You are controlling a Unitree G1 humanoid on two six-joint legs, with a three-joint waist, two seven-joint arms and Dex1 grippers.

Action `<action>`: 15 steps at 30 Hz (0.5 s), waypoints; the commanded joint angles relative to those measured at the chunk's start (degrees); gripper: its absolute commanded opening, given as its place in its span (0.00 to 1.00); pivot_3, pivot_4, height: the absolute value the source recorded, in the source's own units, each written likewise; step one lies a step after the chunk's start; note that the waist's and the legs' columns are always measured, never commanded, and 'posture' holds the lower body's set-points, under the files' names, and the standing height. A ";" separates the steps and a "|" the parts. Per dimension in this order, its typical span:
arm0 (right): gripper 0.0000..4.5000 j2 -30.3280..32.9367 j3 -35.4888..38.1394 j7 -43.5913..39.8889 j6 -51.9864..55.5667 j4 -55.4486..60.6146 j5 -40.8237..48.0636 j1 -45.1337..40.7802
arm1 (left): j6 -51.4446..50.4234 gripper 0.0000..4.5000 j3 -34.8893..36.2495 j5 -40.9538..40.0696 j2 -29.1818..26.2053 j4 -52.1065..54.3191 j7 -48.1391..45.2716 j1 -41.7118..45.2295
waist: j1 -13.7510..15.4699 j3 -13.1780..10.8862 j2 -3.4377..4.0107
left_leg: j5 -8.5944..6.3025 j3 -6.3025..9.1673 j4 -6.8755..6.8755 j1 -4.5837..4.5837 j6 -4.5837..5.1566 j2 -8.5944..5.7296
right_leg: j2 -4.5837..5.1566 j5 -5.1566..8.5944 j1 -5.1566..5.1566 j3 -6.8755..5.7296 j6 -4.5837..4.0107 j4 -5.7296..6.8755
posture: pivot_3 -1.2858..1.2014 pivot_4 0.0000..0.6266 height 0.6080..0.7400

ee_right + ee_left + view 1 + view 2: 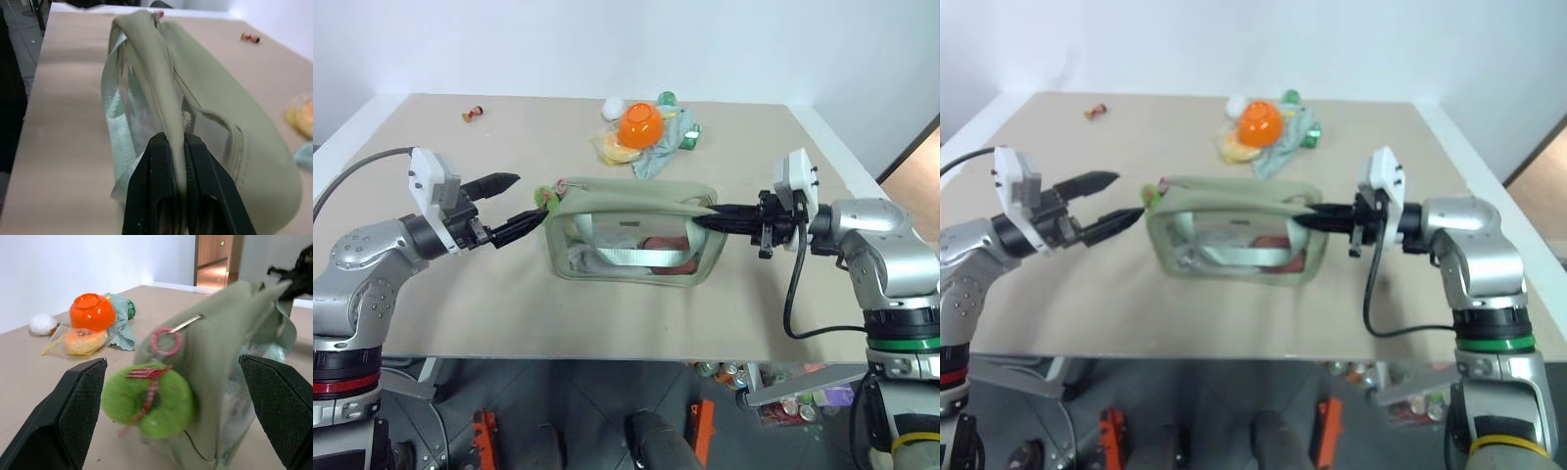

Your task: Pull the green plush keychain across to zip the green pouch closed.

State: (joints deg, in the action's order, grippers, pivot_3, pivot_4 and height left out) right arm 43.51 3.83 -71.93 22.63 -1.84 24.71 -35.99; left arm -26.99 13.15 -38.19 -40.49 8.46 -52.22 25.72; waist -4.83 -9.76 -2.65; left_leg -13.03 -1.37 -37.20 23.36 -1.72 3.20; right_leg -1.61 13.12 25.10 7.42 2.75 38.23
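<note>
The green pouch (631, 235) stands upright near the middle of the tan table (509, 294), its clear window side facing the near edge. The right gripper (700, 221) reaches in from the right and is clenched on the fabric at the pouch's right end; in the right wrist view the two fingers (156, 191) pinch a fold of the pouch between them. The green plush keychain (546, 197) hangs at the pouch's far-left top corner, joined to the zipper by a small pink ring (166, 341). The left gripper (524, 203) comes from the left with its fingers spread wide; in the left wrist view the keychain lies between the two open fingers (73, 401), and contact cannot be told. Far of the pouch, apart from it, sits a cluster: an orange bowl (641, 124) turned upside down, a clear bag with yellow contents (615, 149) just left of it, a pale mint-green cloth (664, 147) to its right, and a white ball (613, 107) at the far-left side. A small red and yellow item (473, 114) lies alone at the far left of the table. Nothing but the keychain lies between the left gripper and the pouch.
</note>
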 commanded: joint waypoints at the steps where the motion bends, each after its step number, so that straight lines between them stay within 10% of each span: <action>1: 0.00 2.19 3.14 1.04 -0.96 2.67 0.66 1.42 | -2.74 1.00 0.34 -2.89 -1.07 2.02 -1.91 0.81 | 0.08 0.00 0.00 | 0.00 0.00 -0.05 0.00 0.00 0.00 | 0.00 0.01 -0.02 0.00 0.03 0.00 | 0.52 0.24 1.00; 15: 0.00 4.55 3.61 2.29 0.79 3.79 2.64 3.74 | -8.98 1.00 -1.22 -5.66 -4.22 4.25 -6.98 1.19 | 0.50 0.00 0.00 | 0.00 0.01 -0.23 -0.02 0.01 0.01 | 0.00 0.00 -0.10 -0.01 0.14 0.01 | 0.52 0.24 1.00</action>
State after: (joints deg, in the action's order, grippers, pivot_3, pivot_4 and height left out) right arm 46.46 5.11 -69.91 22.81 -0.18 26.34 -32.20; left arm -36.60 11.37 -43.82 -43.71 11.95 -58.49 25.62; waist -4.33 -9.76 -2.65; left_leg -13.03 -1.37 -37.43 23.34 -1.70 3.21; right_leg -1.61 13.12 25.00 7.41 2.89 38.25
